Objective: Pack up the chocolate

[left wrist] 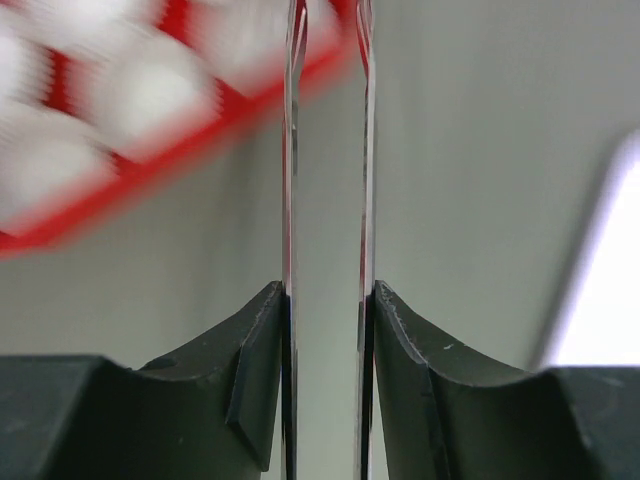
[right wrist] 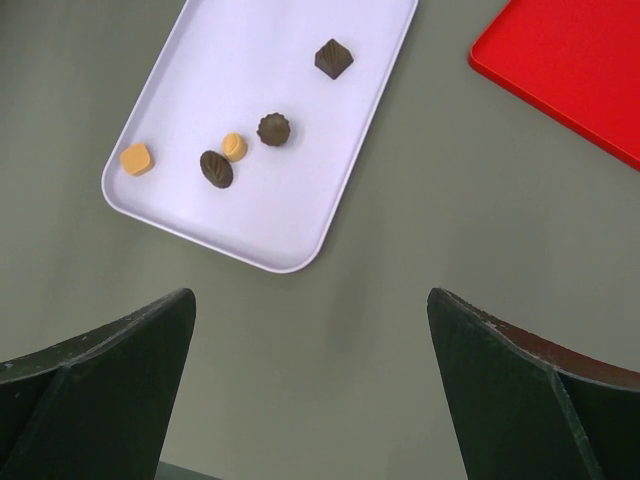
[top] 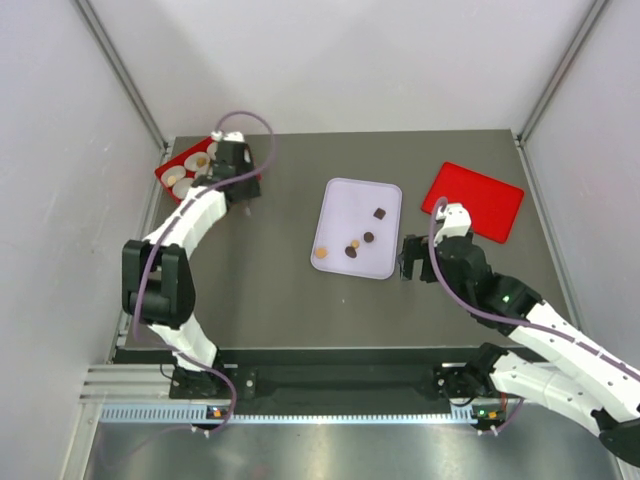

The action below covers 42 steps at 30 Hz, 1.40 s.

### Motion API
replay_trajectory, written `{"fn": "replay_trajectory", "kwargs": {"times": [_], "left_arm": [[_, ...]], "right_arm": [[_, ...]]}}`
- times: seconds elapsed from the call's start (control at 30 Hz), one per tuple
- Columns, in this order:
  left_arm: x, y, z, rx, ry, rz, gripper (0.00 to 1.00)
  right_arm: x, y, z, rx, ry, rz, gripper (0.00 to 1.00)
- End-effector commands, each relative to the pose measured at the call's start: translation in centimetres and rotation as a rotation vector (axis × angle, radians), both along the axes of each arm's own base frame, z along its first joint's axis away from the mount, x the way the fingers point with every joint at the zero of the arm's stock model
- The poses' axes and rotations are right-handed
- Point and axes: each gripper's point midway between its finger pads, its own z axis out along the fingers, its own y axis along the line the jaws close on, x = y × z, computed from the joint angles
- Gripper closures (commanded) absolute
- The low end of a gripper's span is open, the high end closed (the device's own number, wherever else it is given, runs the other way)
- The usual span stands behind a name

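Note:
Several chocolates lie on a lavender tray [top: 345, 200] mid-table: a dark square [right wrist: 333, 58], a dark fluted round [right wrist: 272, 129], a golden round [right wrist: 234, 147], a dark oval [right wrist: 216, 169] and a golden square [right wrist: 137, 159]. A brown piece [top: 201, 160] sits in a cup of the red box [top: 172, 161] at the back left. My left gripper [top: 243, 195] hovers just right of that box; its thin metal blades [left wrist: 328, 20] stand a narrow gap apart with nothing between them. My right gripper [right wrist: 310, 300] is wide open and empty, over bare table just right of the tray's near corner.
The red box holds white paper cups [left wrist: 150, 95], blurred in the left wrist view. A flat red lid [top: 473, 200] lies at the right, also in the right wrist view [right wrist: 570, 70]. White walls enclose the dark table.

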Motion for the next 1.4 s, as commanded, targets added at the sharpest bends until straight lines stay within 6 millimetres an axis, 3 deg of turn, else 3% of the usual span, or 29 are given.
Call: {"fn": "replay_trajectory", "kwargs": {"times": [0.0, 0.07, 0.1, 0.27, 0.5, 0.67, 0.87, 1.07, 1.27, 1.37], "left_arm": [[-3.7, -5.5, 0.6, -0.005, -0.009, -0.135, 0.57], [-6.0, -9.0, 0.9, -0.020, -0.016, -0.228, 0.57], [-7.3, -10.0, 0.0, -0.022, 0.005, -0.265, 0.57], [-11.8, -16.5, 1.3, -0.065, -0.028, -0.465, 0.55], [-14.6, -21.9, 1.1, -0.074, -0.032, -0.631, 0.53], [-15.6, -24.9, -0.9, -0.041, 0.004, -0.713, 0.51], [-16.2, -27.4, -2.3, -0.014, 0.023, -0.765, 0.51], [-16.9, -28.1, -3.8, -0.001, 0.058, -0.765, 0.50], [-17.2, -28.7, -3.6, -0.009, 0.053, -0.773, 0.51], [-17.3, -28.8, -3.6, -0.012, 0.058, -0.776, 0.57]], "right_arm": [[0.3, -0.5, 2.8, 0.023, -0.064, -0.021, 0.00], [0.2, -0.8, 2.9, 0.023, -0.064, -0.029, 0.00], [0.1, -0.8, 3.1, 0.028, -0.068, -0.029, 0.00], [0.0, -1.3, 3.5, 0.033, -0.080, -0.043, 0.00], [-0.3, -1.9, 3.7, 0.034, -0.086, -0.058, 0.00], [-0.6, -2.4, 4.0, 0.035, -0.092, -0.068, 0.00], [-0.7, -2.7, 4.3, 0.028, -0.102, -0.074, 0.00], [-0.7, -2.9, 4.4, 0.021, -0.106, -0.075, 0.00], [-0.7, -2.9, 4.1, 0.017, -0.102, -0.078, 0.00], [-0.7, -2.9, 4.2, 0.017, -0.102, -0.078, 0.00]]}}
